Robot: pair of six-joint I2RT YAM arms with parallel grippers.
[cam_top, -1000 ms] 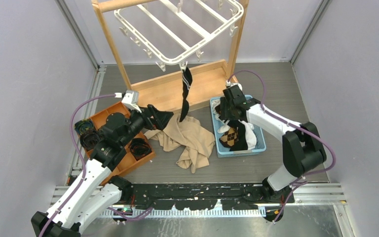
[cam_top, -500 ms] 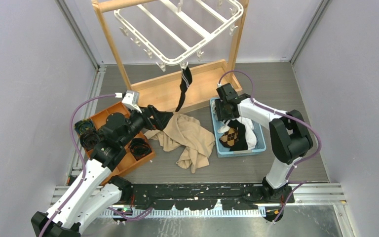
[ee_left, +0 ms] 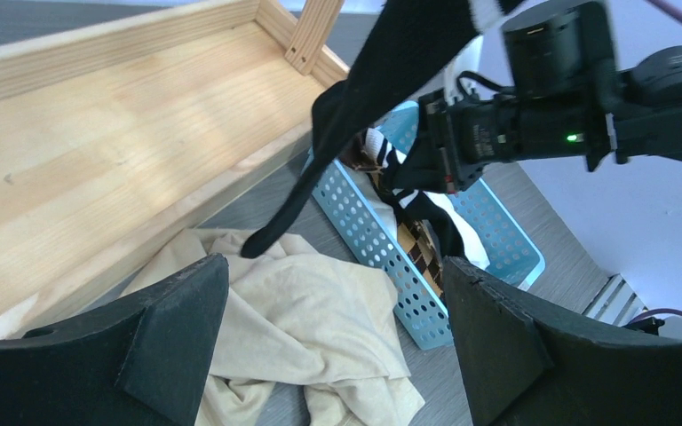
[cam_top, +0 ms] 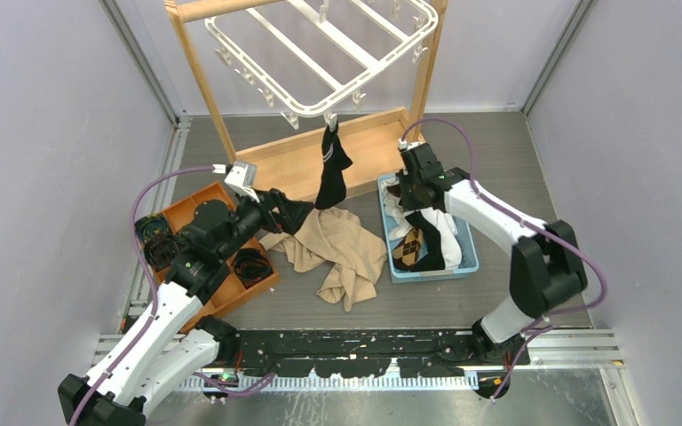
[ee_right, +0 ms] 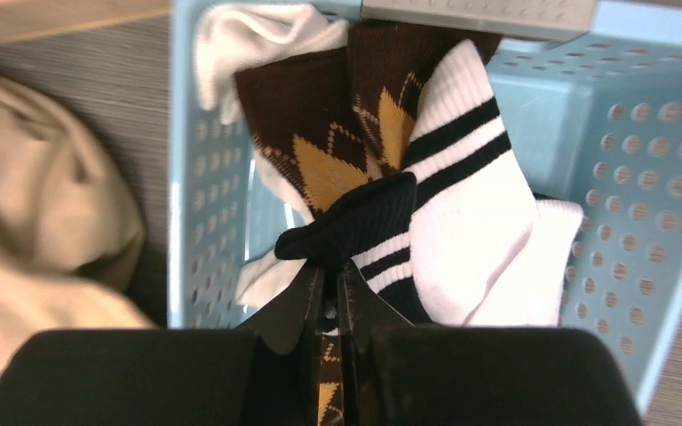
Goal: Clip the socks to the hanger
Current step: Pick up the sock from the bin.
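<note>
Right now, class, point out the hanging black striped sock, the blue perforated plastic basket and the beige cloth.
Hanging black striped sock (cam_top: 331, 173): top view, middle.
Blue perforated plastic basket (cam_top: 435, 273): top view, near rim.
Beige cloth (cam_top: 342, 244): top view, centre.

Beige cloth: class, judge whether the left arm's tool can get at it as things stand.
Probably yes. The left tool hangs open just over the beige cloth, nothing lying between them; the hanging black sock dangles farther back.
</note>
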